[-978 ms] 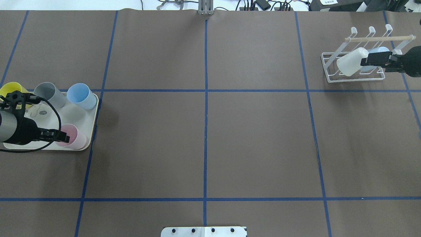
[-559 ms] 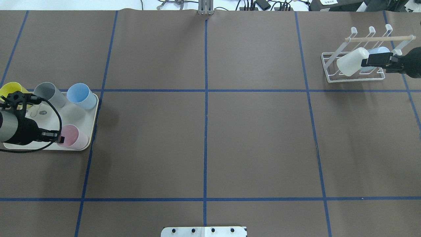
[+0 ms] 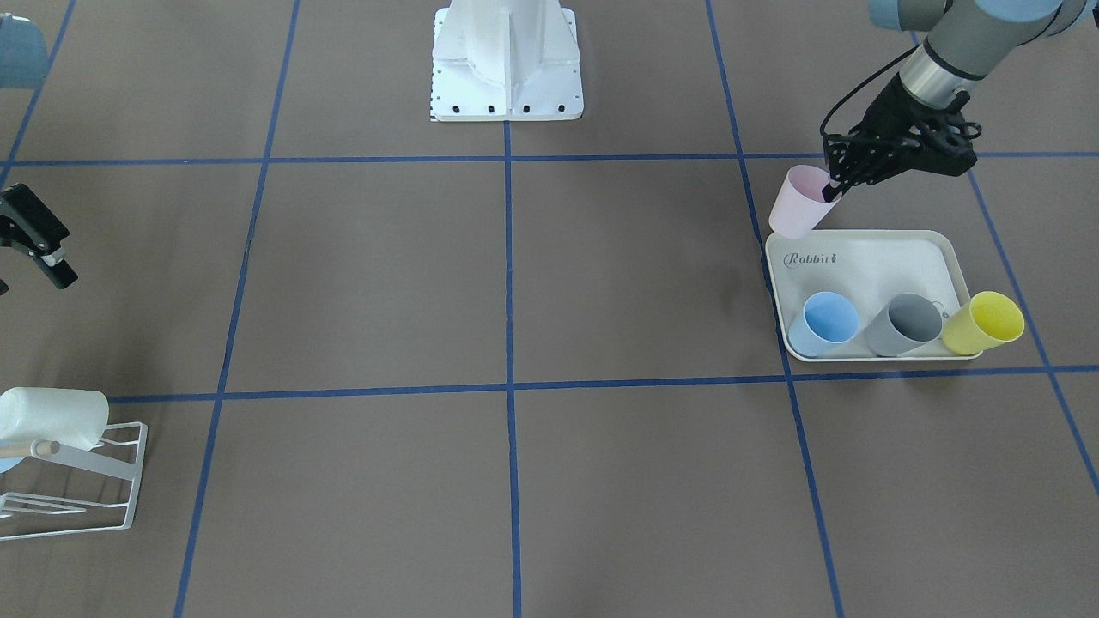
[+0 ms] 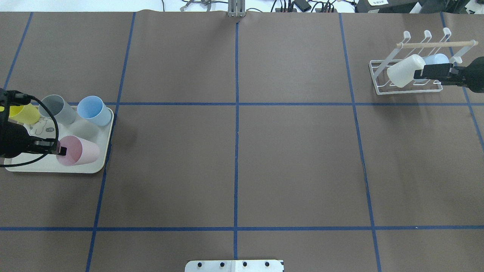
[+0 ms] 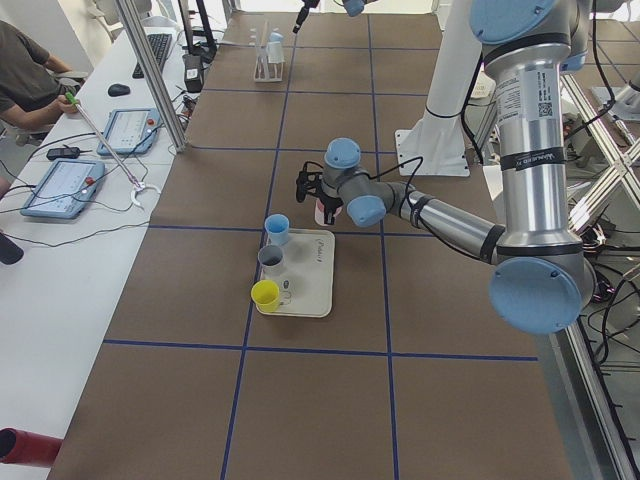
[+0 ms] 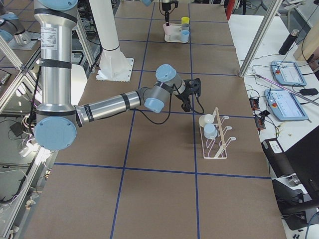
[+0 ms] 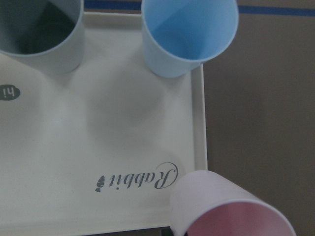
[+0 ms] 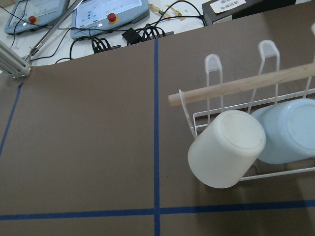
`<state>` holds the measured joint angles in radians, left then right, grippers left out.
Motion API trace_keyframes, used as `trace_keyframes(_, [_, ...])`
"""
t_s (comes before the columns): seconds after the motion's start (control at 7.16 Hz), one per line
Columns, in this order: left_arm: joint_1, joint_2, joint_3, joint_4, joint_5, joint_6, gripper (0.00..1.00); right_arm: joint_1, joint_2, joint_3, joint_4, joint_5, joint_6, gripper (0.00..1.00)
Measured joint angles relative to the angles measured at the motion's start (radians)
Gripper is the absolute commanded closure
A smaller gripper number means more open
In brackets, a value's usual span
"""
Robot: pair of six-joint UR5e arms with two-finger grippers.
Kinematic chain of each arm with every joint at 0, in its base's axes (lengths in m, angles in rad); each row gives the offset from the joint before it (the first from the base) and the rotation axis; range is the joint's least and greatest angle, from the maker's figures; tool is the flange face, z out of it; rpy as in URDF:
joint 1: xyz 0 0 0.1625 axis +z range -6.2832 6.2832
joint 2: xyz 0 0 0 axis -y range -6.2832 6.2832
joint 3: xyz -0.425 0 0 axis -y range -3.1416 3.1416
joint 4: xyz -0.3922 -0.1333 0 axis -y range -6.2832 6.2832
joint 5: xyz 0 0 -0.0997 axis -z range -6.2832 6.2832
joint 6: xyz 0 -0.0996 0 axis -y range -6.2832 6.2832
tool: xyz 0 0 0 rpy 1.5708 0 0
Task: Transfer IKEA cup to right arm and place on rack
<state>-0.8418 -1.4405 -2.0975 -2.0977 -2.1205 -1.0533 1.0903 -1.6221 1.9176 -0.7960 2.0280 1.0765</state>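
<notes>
My left gripper [image 4: 61, 151] is shut on the rim of a pink cup [image 4: 78, 151] and holds it tilted above the cream tray [image 4: 103, 160]. In the front view the pink cup [image 3: 797, 203] hangs by the tray's far corner under the left gripper [image 3: 831, 187]. It also shows in the left wrist view [image 7: 231, 211]. My right gripper [image 4: 419, 72] is open and empty, just beside the white wire rack [image 4: 378, 81]. A white cup [image 4: 401, 71] and a pale blue cup [image 4: 435, 59] rest upside down on the rack's prongs.
On the tray stand a yellow cup [image 4: 23, 113], a grey cup [image 4: 58, 108] and a blue cup [image 4: 92, 110]. The rack's wooden dowel [image 8: 246, 86] runs over the two cups. The robot base [image 3: 506, 60] is at the table's edge.
My left gripper has lifted the pink cup off the tray and tilted it. My right gripper has shifted slightly by the rack.
</notes>
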Motion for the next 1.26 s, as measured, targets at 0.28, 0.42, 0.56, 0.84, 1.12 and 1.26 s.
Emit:
trace_keyframes(0.28, [-0.003, -0.207, -0.026, 0.040, -0.006, -0.254, 1.00, -0.080, 0.002, 0.054, 0.040, -0.004, 0.120, 0.00])
trace_keyframes(0.42, [0.031, -0.351, 0.002, 0.036, -0.003, -0.421, 1.00, -0.131, 0.007, 0.068, 0.107, -0.006, 0.259, 0.00])
trace_keyframes(0.56, [0.077, -0.486, 0.047, 0.003, 0.010, -0.592, 1.00, -0.172, 0.015, 0.073, 0.208, -0.006, 0.428, 0.00])
trace_keyframes(0.84, [0.144, -0.635, 0.193, -0.304, 0.125, -0.921, 1.00, -0.209, 0.071, 0.081, 0.373, -0.003, 0.752, 0.00])
trace_keyframes(1.12, [0.171, -0.658, 0.339, -0.711, 0.209, -1.135, 1.00, -0.227, 0.161, 0.084, 0.478, -0.004, 1.029, 0.00])
trace_keyframes(1.26, [0.179, -0.661, 0.389, -0.864, 0.219, -1.182, 1.00, -0.244, 0.213, 0.087, 0.498, -0.006, 1.109, 0.00])
